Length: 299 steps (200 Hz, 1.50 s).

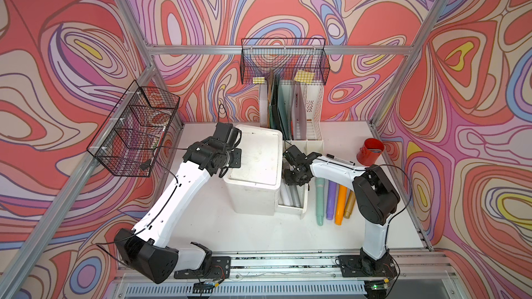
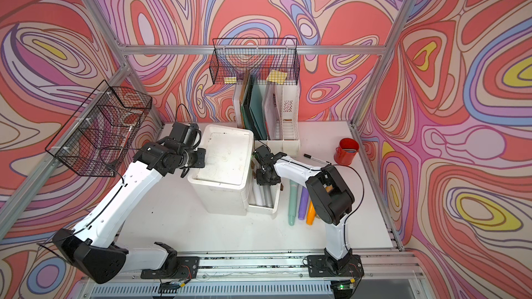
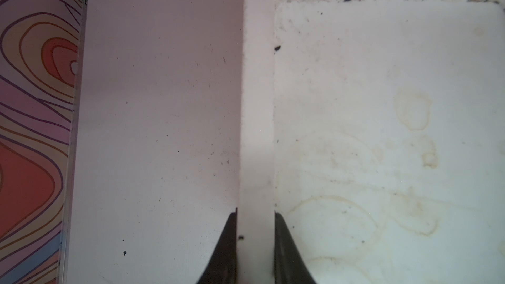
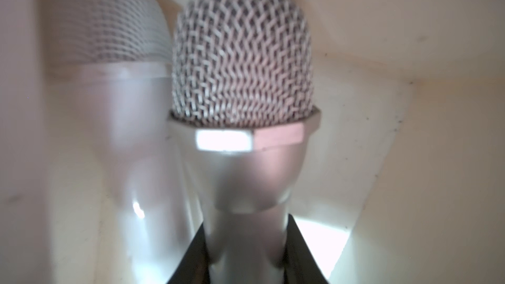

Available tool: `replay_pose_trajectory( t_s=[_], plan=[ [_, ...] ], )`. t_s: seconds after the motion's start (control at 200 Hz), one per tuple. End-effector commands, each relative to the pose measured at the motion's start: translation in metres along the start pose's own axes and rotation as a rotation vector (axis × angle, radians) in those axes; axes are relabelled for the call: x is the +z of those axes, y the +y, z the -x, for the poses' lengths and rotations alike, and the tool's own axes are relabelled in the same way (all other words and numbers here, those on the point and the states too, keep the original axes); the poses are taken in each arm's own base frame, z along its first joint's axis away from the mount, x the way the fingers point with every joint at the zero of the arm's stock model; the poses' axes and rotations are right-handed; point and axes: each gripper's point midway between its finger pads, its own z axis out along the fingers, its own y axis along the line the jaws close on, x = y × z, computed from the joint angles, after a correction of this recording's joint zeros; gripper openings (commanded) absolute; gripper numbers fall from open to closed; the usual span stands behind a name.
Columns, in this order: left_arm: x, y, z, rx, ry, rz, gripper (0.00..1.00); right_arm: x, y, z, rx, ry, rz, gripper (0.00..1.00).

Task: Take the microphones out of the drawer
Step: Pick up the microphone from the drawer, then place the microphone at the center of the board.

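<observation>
White plastic cabinet sits in the middle of the counter in both top views, its open white drawer jutting out at the cabinet's 4 o'clock. Left pincer perches on the cabinet's 9 o'clock rim. Right pincer dips into the drawer, over the silver microphone lying inside. At the drawer's 3 o'clock, a row of four coloured microphones, mint, purple, orange, gold, lies on the counter.

Over to the left wrist view: left pincer clamped across the cabinet's raised rim, one finger each side.

Right wrist view now: right pincer closed tight on the handle of the silver microphone, mesh head clear of the fingers, inside the drawer, a second, blurred silver microphone just beside it.
</observation>
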Motion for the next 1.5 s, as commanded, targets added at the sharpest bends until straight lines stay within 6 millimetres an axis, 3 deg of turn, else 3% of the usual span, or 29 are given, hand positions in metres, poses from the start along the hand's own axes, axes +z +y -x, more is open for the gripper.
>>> replay_pose_trajectory(
  t_s=[0.0, 0.285, 0.31, 0.521, 0.746, 0.921, 1.207, 1.492],
  plan=[
    [0.005, 0.003, -0.004, 0.012, 0.014, 0.026, 0.00, -0.028, 0.007, 0.022, 0.037, -0.113, 0.025, 0.01],
    [0.004, 0.002, -0.003, 0.015, 0.013, 0.024, 0.00, -0.055, 0.001, 0.032, 0.033, -0.187, -0.004, 0.01],
    [0.004, 0.002, -0.003, 0.014, 0.011, 0.024, 0.00, -0.068, 0.001, 0.036, 0.033, -0.217, 0.000, 0.01],
    [0.004, 0.001, 0.000, 0.018, -0.002, 0.018, 0.00, -0.104, -0.014, 0.045, 0.025, -0.312, -0.067, 0.00],
    [0.002, 0.003, 0.001, 0.025, -0.007, 0.023, 0.00, -0.146, -0.042, 0.049, 0.020, -0.413, -0.198, 0.00],
    [0.002, 0.003, 0.000, 0.024, -0.004, 0.023, 0.00, -0.170, -0.071, 0.039, -0.001, -0.455, -0.320, 0.00],
    [0.002, 0.003, -0.001, 0.019, -0.002, 0.022, 0.00, -0.176, -0.119, 0.007, 0.053, -0.434, -0.421, 0.00],
    [0.005, 0.000, -0.002, 0.015, 0.007, 0.014, 0.00, -0.157, -0.180, -0.027, 0.257, -0.377, -0.406, 0.00]
  ],
)
